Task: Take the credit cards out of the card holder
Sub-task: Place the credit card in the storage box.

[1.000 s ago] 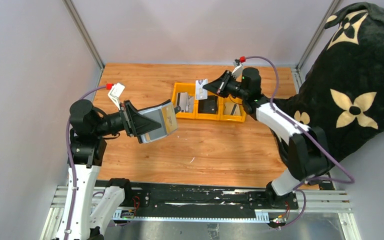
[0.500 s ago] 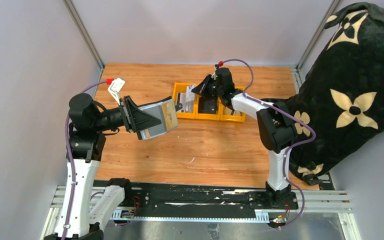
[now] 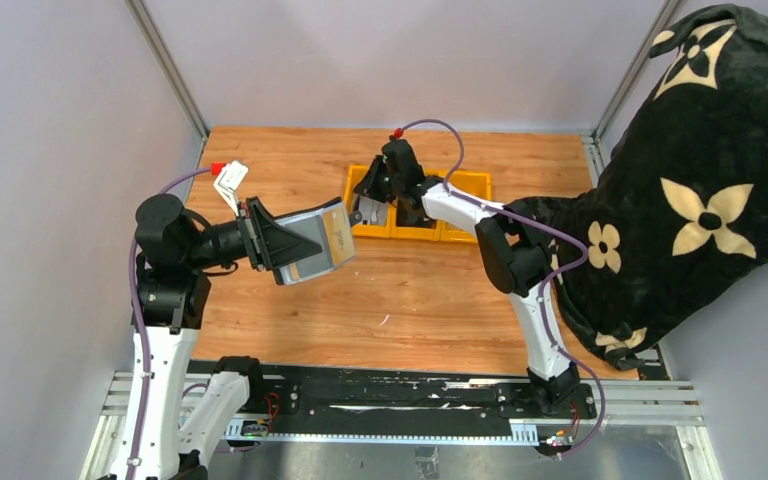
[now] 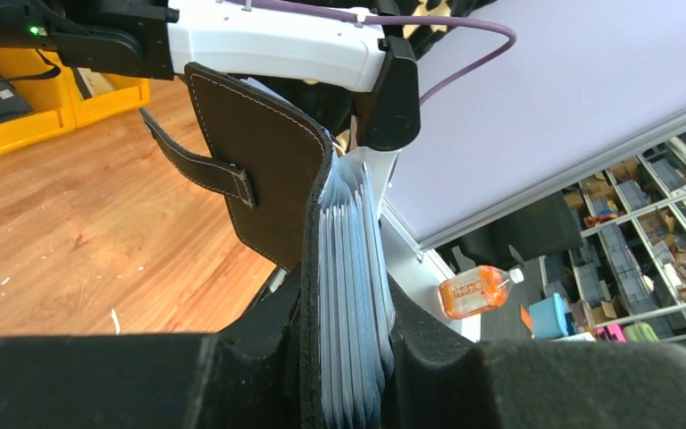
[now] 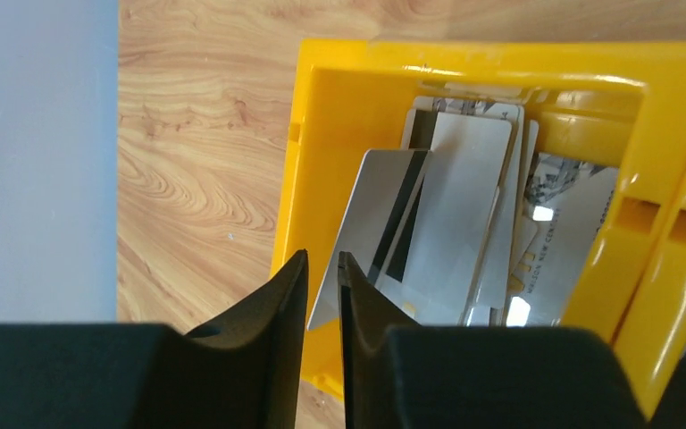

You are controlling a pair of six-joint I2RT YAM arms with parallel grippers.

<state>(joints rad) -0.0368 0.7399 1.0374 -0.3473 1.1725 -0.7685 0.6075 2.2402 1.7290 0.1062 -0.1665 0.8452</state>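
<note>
Right wrist: credit cards (image 5: pixel 461 210), printing illegible

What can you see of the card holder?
The card holder is a black leather-like fold-over wallet with pale stitching along its edge and a short strap tab. It is open, flap swung aside, with a fanned stack of clear plastic card sleeves standing in it. The left gripper clamps one end and holds it off the wooden table. The top view shows a grey inside with a tan panel.
</note>
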